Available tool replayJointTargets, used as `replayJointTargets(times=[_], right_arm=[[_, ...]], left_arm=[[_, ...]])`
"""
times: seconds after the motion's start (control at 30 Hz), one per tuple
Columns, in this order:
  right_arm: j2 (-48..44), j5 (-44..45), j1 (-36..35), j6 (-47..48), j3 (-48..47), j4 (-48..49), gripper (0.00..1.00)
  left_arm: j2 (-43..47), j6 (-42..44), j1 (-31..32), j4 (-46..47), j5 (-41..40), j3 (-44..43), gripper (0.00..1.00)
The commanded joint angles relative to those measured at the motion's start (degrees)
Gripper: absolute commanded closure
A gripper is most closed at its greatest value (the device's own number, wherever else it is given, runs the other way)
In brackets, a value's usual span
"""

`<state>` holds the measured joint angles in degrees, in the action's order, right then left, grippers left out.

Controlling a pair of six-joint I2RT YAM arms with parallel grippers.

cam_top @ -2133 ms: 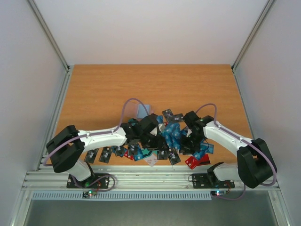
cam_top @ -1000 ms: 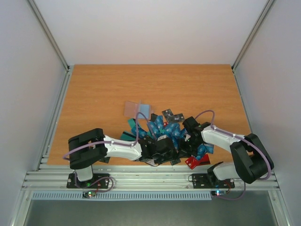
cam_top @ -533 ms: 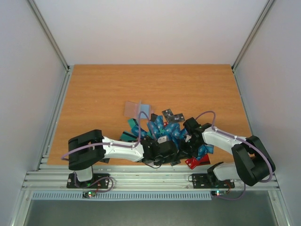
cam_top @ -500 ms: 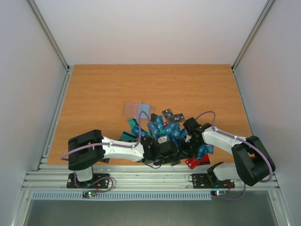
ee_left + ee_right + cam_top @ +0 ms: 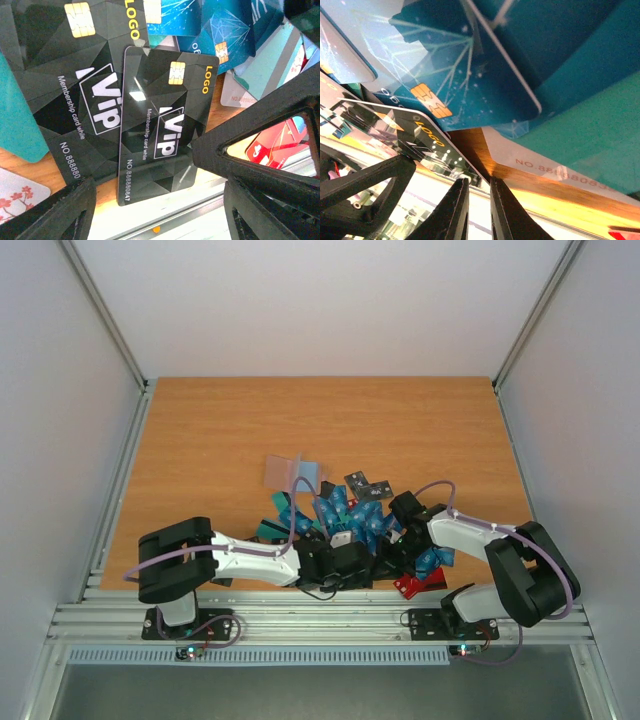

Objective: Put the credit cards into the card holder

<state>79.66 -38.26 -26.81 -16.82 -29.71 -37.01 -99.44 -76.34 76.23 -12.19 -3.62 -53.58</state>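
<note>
Left fingers (image 5: 355,560) are hovering wide apart over a black VIP card (image 5: 165,120); right fingers (image 5: 398,540), nearly together, are seemingly gripping nothing amid credit cards (image 5: 355,515).

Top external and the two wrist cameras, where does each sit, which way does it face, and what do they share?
Top external: above and behind the bases, looking down at the table; left arm and right arm show whole.
Left wrist: on its arm, facing down past the open left gripper onto a black VIP card.
Right wrist: on its arm, close over blue cards; the right gripper shows, nearly shut.
Shared: all three see the credit cards.
</note>
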Motion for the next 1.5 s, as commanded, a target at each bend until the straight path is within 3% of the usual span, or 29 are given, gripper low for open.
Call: replayJointTargets(times=[0.0, 0.53, 0.83, 1.2, 1.33, 1.47], right_arm=[[1.8, 0.3, -0.4, -0.4, 1.8, 3.0, 0.85], [4.0, -7.5, -0.4, -0.2, 2.1, 8.4, 0.84], [6.1, -10.6, -0.5, -0.4, 1.7, 10.7, 0.84], [5.8, -12.2, -0.7, -1.5, 1.1, 10.9, 0.84], [5.4, -11.9, -0.8, -1.3, 0.9, 10.3, 0.84], [2.6, -9.8, -0.7, 0.5, -0.7, 5.6, 0.83]], left_arm=[[-0.1, -0.9, 0.2, 7.4, -0.6, 3.4, 0.29], [-1.4, 6.3, -0.8, 24.2, 6.6, 7.1, 0.34], [-0.3, 7.4, -2.3, 38.3, 11.6, 12.5, 0.37], [3.9, 11.5, -3.9, 39.8, 14.7, 12.8, 0.39], [6.9, 11.9, -4.2, 33.0, 13.2, 11.7, 0.40], [11.0, 16.1, -4.1, 12.3, 9.4, 6.1, 0.39]])
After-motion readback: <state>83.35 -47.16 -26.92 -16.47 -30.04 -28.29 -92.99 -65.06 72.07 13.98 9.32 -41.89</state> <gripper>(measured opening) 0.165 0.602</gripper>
